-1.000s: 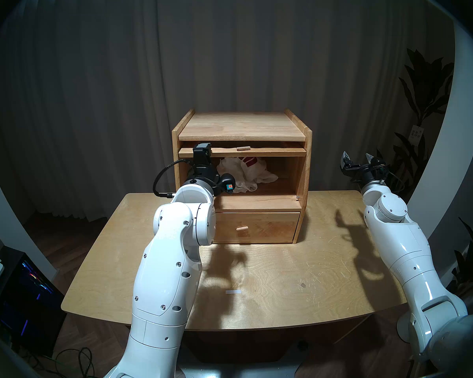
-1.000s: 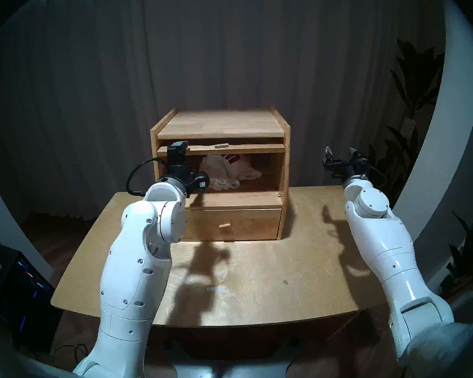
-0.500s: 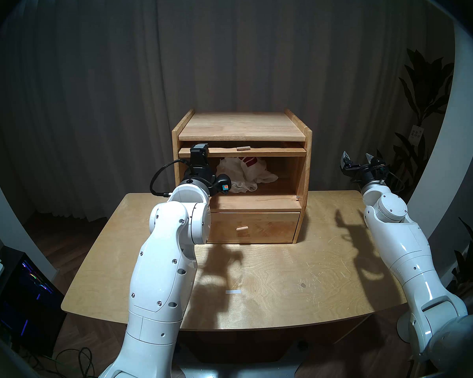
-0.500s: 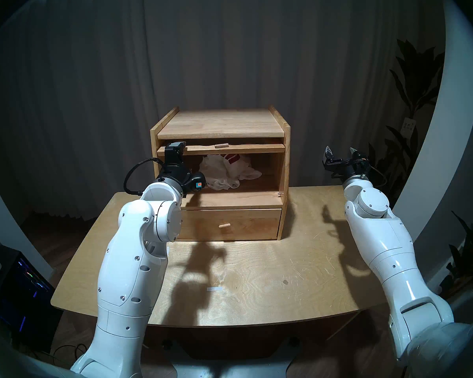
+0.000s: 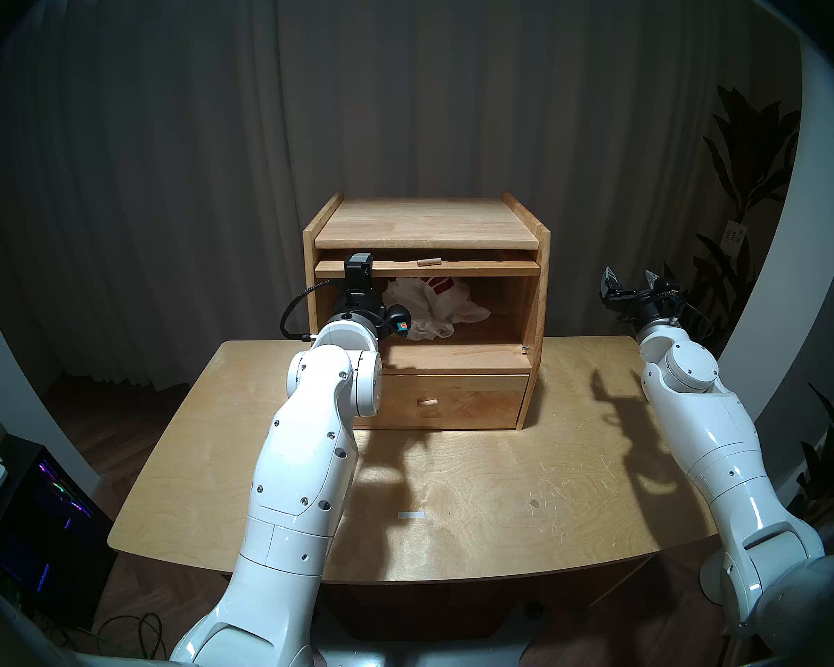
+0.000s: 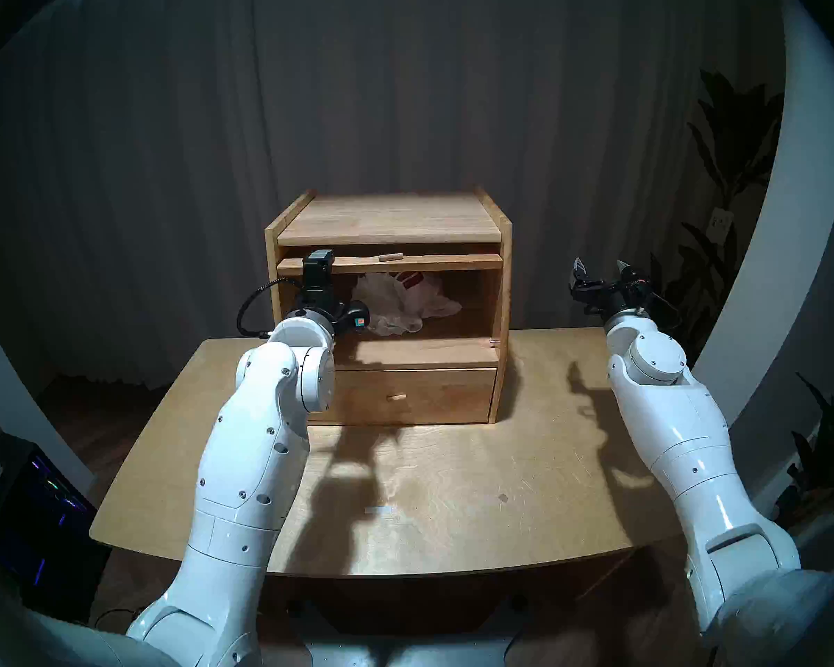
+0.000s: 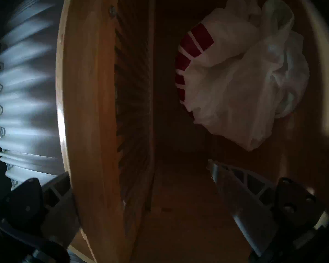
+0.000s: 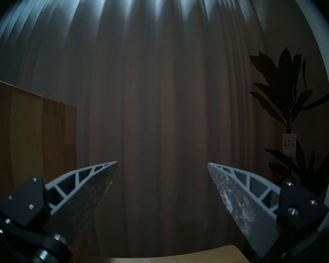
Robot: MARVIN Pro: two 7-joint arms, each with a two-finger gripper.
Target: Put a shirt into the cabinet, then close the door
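Note:
The light-brown wooden cabinet (image 5: 427,223) stands at the back of the table with its upper compartment open. The white shirt (image 5: 429,307) with red letters lies crumpled inside it and also shows in the left wrist view (image 7: 235,86). The door (image 5: 477,268) is raised flat under the cabinet's top, its peg handle (image 5: 428,261) lying left to right. My left gripper (image 5: 358,269) is open at the door's left end. In the wrist view the left gripper (image 7: 137,169) has one finger on each side of the door's front edge (image 7: 91,105). My right gripper (image 5: 629,278) hangs open and empty to the right of the cabinet.
The lower drawer (image 5: 477,401) is shut, with its own peg. A strip of white tape (image 5: 411,515) lies on the table (image 5: 526,483). Plants (image 5: 742,170) stand at the right, a dark computer case (image 5: 44,507) on the floor at the left, and curtains behind.
My left forearm and elbow have swung to the right, while the gripper has stayed at the door's left end. Door, shirt and right arm have not moved.

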